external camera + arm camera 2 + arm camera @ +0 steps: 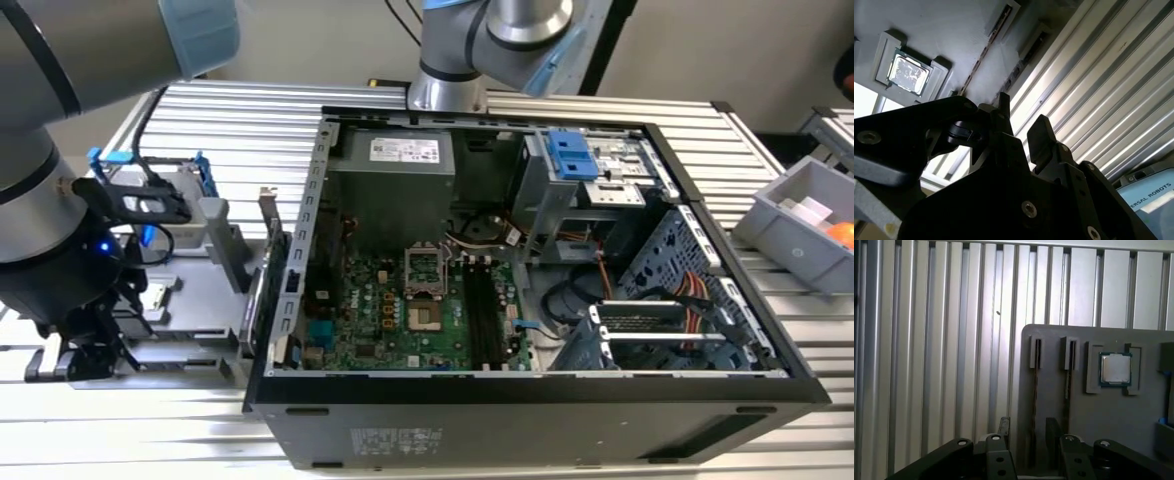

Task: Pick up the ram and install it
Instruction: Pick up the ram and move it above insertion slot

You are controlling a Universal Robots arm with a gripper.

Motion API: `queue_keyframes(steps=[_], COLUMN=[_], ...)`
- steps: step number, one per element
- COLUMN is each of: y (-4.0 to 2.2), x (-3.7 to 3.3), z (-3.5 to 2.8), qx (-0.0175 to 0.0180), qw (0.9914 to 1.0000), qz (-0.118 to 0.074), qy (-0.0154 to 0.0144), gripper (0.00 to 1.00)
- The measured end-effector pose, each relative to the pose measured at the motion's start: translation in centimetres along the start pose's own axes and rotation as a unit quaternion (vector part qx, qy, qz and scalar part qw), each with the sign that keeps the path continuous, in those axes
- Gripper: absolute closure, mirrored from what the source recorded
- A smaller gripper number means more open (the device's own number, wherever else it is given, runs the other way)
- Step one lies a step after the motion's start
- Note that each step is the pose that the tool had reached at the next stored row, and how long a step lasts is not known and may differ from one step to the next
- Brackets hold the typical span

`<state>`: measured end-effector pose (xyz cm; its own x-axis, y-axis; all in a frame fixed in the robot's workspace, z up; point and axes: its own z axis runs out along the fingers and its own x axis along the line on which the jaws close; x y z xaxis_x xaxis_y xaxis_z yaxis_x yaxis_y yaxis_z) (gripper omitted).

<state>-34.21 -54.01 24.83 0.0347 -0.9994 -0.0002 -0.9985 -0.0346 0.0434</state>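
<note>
Gripper (pixel 1029 429) is open, moderately wide, empty. Ram (pixel 1034 405) stands on edge in a slot of the gray tray (pixel 1114 425). Its long axis runs straight away from the gripper, and its near end shows btwn the two fingertips (pixel 1004 426). But the jaws don't yet straddle the thin edge, one finger each side. The tips are above board level. Just beside it, parallel, a second stick (pixel 1067 390) sits in its own slot. Further on, CPU (pixel 1115 368) lies in a pocket. Tray rests on the ribbed table (pixel 929 340). In the exterior view, the open PC case (pixel 534 395) stands to the exterior view's right of the tray. Its memory slots (pixel 483 310) look empty.
</note>
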Motion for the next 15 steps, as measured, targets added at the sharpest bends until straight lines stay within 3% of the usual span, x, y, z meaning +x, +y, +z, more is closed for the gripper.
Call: queue_keyframes(steps=[7, 15], y=[-0.04, -0.19], x=[-0.03, -0.16], z=[0.33, 1.90], qx=[-0.0003, -0.0026], qw=[1.00000, 1.00000], qz=[0.000, 0.001], qy=[0.0002, 0.0001], gripper=[0.00, 0.00])
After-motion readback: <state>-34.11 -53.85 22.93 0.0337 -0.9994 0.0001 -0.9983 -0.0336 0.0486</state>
